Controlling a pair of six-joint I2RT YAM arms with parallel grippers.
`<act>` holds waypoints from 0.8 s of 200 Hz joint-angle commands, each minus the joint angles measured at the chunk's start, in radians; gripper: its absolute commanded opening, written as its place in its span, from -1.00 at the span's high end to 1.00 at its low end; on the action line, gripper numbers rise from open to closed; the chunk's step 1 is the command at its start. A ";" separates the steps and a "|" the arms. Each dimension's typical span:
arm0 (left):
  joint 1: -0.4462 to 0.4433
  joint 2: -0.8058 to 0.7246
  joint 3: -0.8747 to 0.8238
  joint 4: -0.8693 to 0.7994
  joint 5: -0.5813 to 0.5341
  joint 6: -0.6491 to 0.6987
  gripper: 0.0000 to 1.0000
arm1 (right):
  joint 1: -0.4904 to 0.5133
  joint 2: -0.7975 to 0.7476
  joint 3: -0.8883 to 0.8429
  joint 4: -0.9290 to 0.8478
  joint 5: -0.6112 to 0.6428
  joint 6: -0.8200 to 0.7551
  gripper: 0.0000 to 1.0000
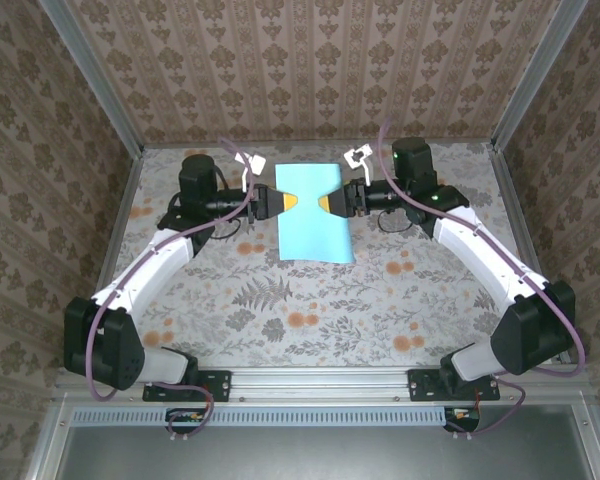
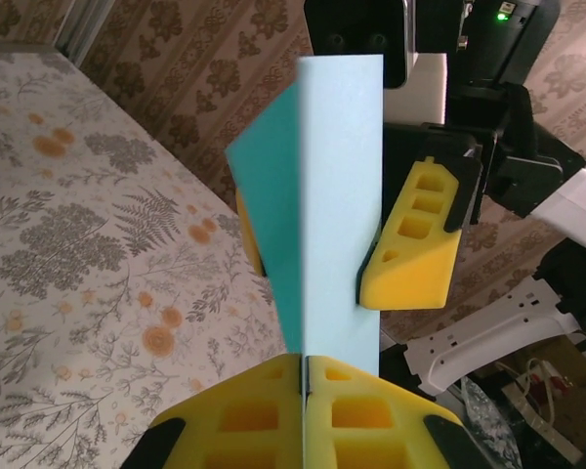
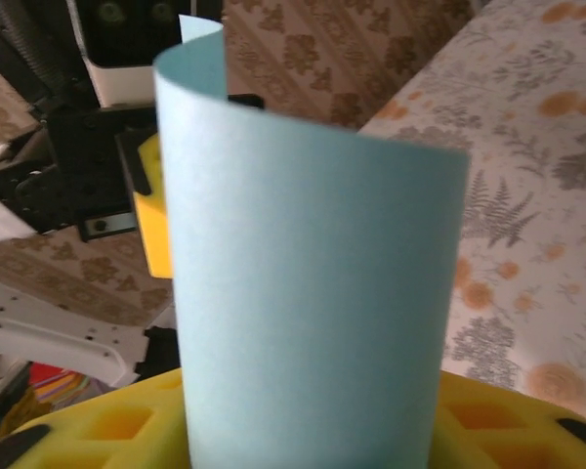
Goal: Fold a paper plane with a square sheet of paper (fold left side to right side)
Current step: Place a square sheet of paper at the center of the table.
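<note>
The square sheet of paper (image 1: 315,235) is light blue and hangs above the table's far middle, pinched at its left side. My left gripper (image 1: 292,201) reaches it from the left. In the left wrist view its yellow foam fingers (image 2: 225,420) are shut on the paper's (image 2: 342,195) near edge, and the sheet stands upright and bent along a vertical line. My right gripper (image 1: 323,204) faces it from the right. Its fingers (image 3: 78,425) stand apart, with the paper (image 3: 313,274) curving in a loop between them. One of its pads (image 2: 410,254) rests against the sheet.
The floral tablecloth (image 1: 280,300) spreads under both arms. Patterned walls and metal corner posts (image 1: 90,80) close in the back and sides. A metal rail (image 1: 320,380) with the arm bases runs along the near edge.
</note>
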 commanded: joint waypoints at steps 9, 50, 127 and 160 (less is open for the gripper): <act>-0.003 0.054 -0.009 -0.087 -0.061 0.036 1.00 | -0.016 -0.020 -0.018 -0.120 0.151 -0.046 -0.27; -0.007 0.168 -0.083 -0.095 -0.124 0.017 1.00 | -0.039 0.000 -0.043 -0.217 0.351 -0.054 -0.51; -0.012 0.391 -0.127 -0.124 -0.232 0.016 1.00 | -0.042 0.097 -0.167 -0.183 0.453 0.077 -0.35; -0.012 0.445 -0.102 -0.209 -0.275 0.060 1.00 | -0.025 0.179 -0.225 -0.107 0.440 0.168 -0.07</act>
